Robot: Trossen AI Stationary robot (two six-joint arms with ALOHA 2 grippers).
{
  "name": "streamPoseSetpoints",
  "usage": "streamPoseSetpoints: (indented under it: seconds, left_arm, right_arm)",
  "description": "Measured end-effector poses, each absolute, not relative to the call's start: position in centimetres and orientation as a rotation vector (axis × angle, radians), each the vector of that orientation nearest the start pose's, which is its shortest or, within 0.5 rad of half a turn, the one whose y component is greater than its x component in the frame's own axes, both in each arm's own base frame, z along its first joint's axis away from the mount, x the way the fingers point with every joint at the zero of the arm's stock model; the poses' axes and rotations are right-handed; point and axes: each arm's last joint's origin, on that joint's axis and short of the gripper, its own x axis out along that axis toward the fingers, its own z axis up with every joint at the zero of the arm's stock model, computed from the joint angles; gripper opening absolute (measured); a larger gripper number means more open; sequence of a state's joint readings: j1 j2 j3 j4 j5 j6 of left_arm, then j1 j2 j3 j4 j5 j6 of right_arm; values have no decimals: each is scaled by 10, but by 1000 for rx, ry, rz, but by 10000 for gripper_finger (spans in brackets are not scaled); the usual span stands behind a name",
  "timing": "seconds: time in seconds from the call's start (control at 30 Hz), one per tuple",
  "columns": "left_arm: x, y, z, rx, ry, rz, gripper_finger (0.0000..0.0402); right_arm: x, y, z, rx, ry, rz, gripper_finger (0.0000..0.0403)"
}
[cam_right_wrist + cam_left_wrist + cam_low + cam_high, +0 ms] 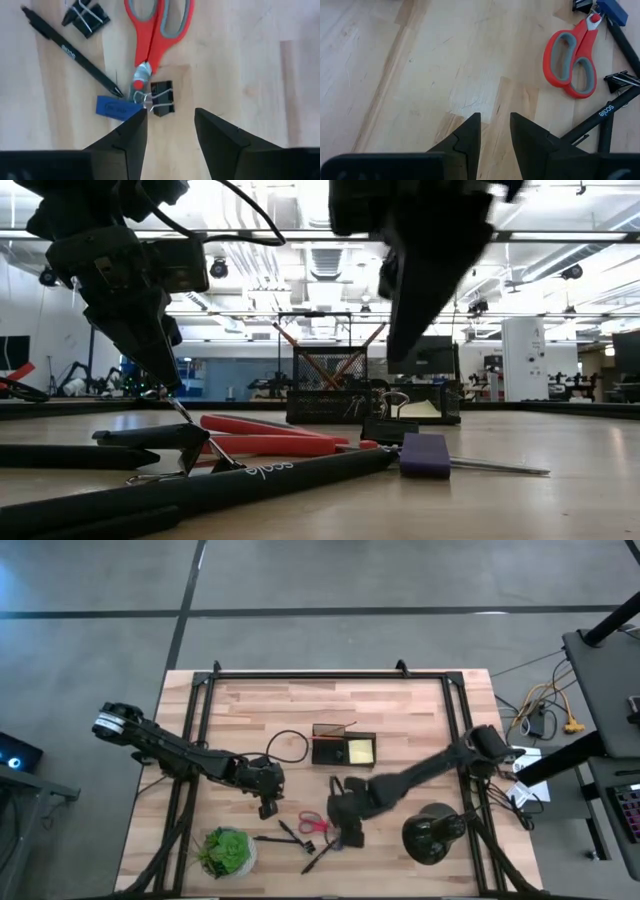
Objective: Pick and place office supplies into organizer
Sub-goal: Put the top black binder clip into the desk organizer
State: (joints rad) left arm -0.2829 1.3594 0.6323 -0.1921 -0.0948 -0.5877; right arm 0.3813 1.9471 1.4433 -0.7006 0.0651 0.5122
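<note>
The right tool (170, 125) hangs just above the bench (420, 720), fingers apart and holding nothing, right over a small black binder clip (162, 99) that lies by the pivot of the red scissors (155, 30). In the high view this cluster sits low and centre in the frame. Beside the clip lie a small blue piece (117, 108), a black pen (70, 52) and a second clip (86, 19).

The left tool (495, 132) hovers over bare wood to the left of the scissors, fingers a little apart, gripping nothing.

The organizer (343, 748), a black mesh box near the middle of the high view, already holds a yellow note pad (361, 751).

The clip looks light and stiff, metal and likely slick; its wire loops may snag or let it twist. I would take it across the black body, not the loops, and close squarely so it does not squirt out. It touches or nearly touches the scissors by their pivot, so a careless approach could nudge the scissors or the blue piece.
</note>
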Motion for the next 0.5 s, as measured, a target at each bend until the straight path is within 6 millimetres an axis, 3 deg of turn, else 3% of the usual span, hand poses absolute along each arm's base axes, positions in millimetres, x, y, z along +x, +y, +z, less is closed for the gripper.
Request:
streamPoseSetpoints:
  seconds: [0.17,0.33,0.5]
  left_arm:
    - [237,-66,167,-373,919,95,88]
    - [237,-66,167,-373,920,95,88]
    - [237,-66,167,-372,919,94,88]
  right_arm:
    - [356,172,192,7,1114,-136,153]
    - [351,184,191,-10,1106,-123,163]
    - [356,194,176,10,1097,-88,173]
